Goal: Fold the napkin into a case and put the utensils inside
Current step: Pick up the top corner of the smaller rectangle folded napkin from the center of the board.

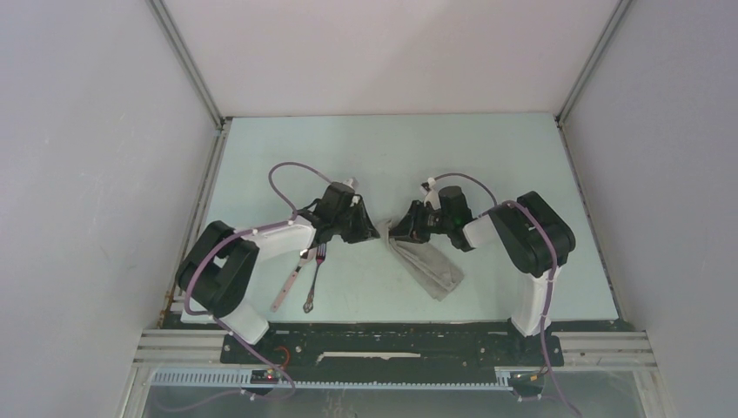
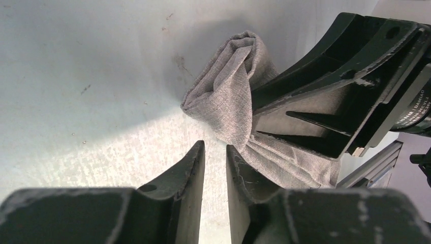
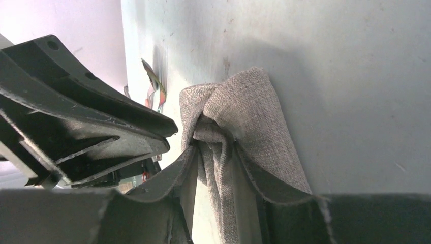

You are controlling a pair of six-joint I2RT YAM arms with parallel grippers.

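While the right gripper (image 3: 214, 155) has its fingers part open at the bunched end of the napkin (image 3: 254, 112), the left gripper (image 2: 214, 150) sits just beside that end, jaws narrow, nothing between. Spoon (image 1: 285, 286) and fork (image 1: 314, 277) lie side by side, well left of the napkin.

On the pale flat table (image 1: 487, 165), the grey woven cloth napkin (image 1: 432, 268) lies just right of centre, running from its 11 o'clock end toward 5 o'clock. The black right gripper (image 1: 398, 233) has that 11 o'clock end between its fingers. The black left gripper (image 1: 372, 230) sits just beside it at 9 o'clock. Apart at the napkin's 9 o'clock lies the slim all-metal fork (image 1: 314, 279), with the pale-handled metal spoon (image 1: 284, 289) beside it at its 9 o'clock.
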